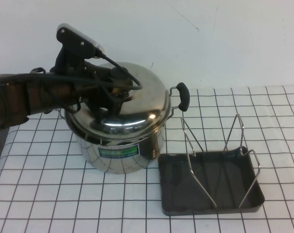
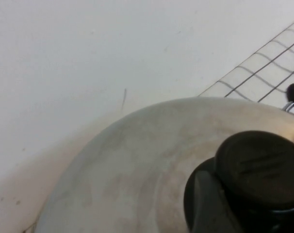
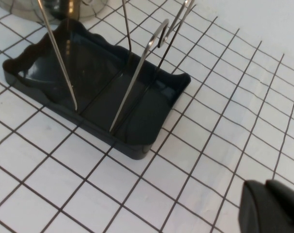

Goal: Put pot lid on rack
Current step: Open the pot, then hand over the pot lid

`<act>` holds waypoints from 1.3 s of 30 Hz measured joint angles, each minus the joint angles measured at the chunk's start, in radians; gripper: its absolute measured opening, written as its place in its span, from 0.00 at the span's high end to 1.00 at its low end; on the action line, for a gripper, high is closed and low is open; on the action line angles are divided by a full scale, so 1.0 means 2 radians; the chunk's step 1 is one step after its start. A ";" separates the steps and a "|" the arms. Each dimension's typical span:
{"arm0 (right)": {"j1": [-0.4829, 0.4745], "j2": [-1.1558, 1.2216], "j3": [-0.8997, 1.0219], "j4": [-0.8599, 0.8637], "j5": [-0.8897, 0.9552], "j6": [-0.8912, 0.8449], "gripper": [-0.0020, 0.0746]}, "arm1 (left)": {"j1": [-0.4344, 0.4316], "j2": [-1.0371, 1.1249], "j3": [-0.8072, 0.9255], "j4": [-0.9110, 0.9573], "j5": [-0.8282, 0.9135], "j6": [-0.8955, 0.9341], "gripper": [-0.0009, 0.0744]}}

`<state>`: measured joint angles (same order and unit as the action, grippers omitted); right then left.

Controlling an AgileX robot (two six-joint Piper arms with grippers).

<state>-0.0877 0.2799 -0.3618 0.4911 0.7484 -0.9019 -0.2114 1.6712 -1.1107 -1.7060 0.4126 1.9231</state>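
The shiny domed pot lid (image 1: 137, 107) sits on the steel pot (image 1: 118, 153) at the back left. My left gripper (image 1: 115, 90) is on top of the lid, shut on its black knob (image 2: 258, 165), with one finger (image 2: 205, 204) pressed against the knob's side. The arm hides the knob in the high view. The wire rack (image 1: 234, 141) stands over its dark grey tray (image 1: 176, 194) to the right of the pot, with nothing in it. My right gripper (image 3: 268, 187) is shut and empty, above the checked cloth beside the rack (image 3: 137, 82); it is outside the high view.
The pot's black right handle (image 1: 182, 95) sticks out toward the rack. A white cloth with a black grid (image 1: 64, 194) covers the table. A white wall (image 1: 210, 39) stands right behind the pot. The tray's near corner (image 3: 152, 136) faces my right gripper.
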 joint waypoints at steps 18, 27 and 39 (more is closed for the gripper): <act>0.000 0.000 0.000 0.421 -0.060 -0.135 0.98 | 0.000 -0.120 -0.010 0.014 0.176 -0.061 0.55; 0.000 0.001 -0.015 0.595 -0.043 -0.144 0.74 | -0.016 -0.136 -0.076 0.022 0.292 -0.163 0.55; 0.000 0.001 -0.022 0.597 -0.015 0.022 0.26 | -0.161 -0.136 -0.105 0.025 0.200 -0.150 0.55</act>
<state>-0.0877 0.2827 -0.4055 1.6842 0.7188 -0.8579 -0.5341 1.3992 -1.3213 -1.6566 0.8122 1.6239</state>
